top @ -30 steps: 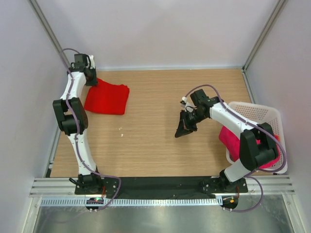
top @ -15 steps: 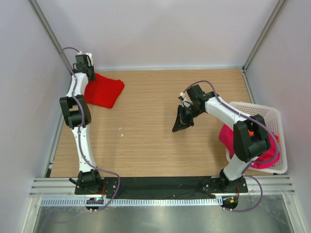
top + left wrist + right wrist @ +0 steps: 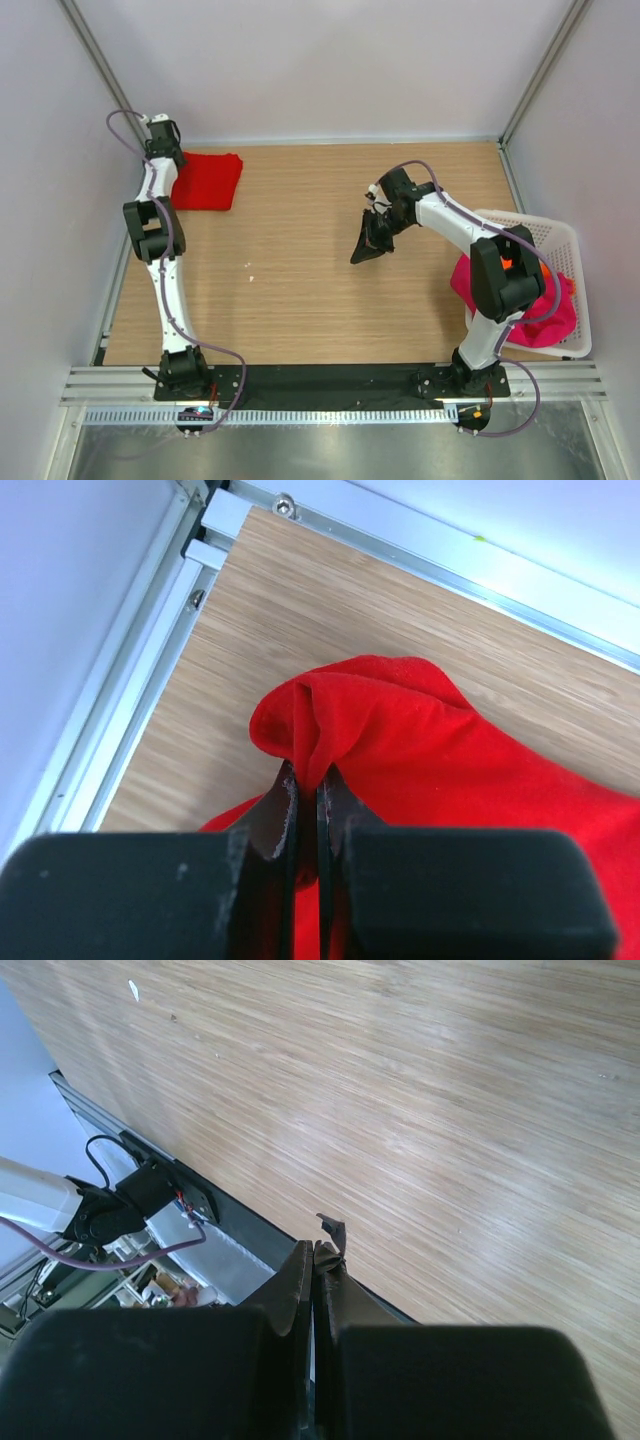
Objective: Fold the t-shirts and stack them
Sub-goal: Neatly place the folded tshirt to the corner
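While left jaws pinch 1 red t-shirt (image 3: 450,750) | right jaws closed, empty | 1 basket (image 3: 530,222)

No legible text, labels, brand marks, numbers or signs on any surface in any view.

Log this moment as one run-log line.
left end effector: shut on red t-shirt, far-left corner | right end effector: shut, empty | pink t-shirt: in basket | stack: not started
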Controlling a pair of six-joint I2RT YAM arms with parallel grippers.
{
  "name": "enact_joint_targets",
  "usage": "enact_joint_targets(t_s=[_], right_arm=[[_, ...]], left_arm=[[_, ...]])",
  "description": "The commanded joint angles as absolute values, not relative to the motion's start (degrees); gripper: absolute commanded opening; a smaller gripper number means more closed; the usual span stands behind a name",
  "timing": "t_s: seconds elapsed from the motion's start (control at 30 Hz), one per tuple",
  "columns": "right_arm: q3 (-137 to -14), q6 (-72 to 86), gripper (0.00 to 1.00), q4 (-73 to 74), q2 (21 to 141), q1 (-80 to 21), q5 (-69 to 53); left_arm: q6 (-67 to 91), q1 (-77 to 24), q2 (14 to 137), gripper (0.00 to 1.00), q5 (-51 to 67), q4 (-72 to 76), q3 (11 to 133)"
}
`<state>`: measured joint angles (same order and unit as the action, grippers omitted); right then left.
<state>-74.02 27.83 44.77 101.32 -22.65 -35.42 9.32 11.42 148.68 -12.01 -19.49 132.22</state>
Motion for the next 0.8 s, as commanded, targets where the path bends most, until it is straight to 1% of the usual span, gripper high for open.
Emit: enact_joint_targets(t_s=[0.0, 0.37, 0.77], right_arm=[[-76.1, 29.3, 0.01, 44.2, 101.2, -22.8, -34.5], [-75.1, 30.9, 0.01, 43.1, 101.1, -22.9, -33.1], [-74.1, 32.6, 0.01, 41.6, 101.2, -22.9, -33.2]], left_arm=[[11.3, 11.8, 150.1, 0.00, -12.9, -13.2, 136.0], [9.9, 12.6, 152.8, 0.00, -13.5, -10.0, 138.3], [13.0, 14.0, 154.3, 0.00, -16.3, -7.7, 139.8]])
